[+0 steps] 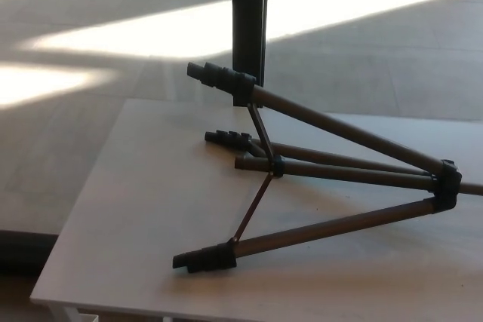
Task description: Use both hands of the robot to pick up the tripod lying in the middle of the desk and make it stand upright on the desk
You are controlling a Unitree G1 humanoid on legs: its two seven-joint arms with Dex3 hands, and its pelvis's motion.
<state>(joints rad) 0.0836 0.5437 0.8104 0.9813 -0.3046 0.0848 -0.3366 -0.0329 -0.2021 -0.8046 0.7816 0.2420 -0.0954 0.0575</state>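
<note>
The tripod point(332, 171) lies on its side on the pale desk point(143, 201), legs spread, black feet pointing left. One foot point(219, 78) sticks up in the air at the back, another foot point(204, 259) rests near the desk's front edge, and a third point(226, 139) lies between them. The legs meet at a black hub point(447, 185) at the right edge of the head view; the head beyond it is cut off. Thin braces join the legs to the centre column point(339, 173). Neither of my hands shows in the head view.
A dark vertical post point(249, 16) stands behind the desk, just past the raised foot. The desk's left edge point(79, 197) and front left corner point(41, 298) are in view, with sunlit floor point(90, 43) beyond.
</note>
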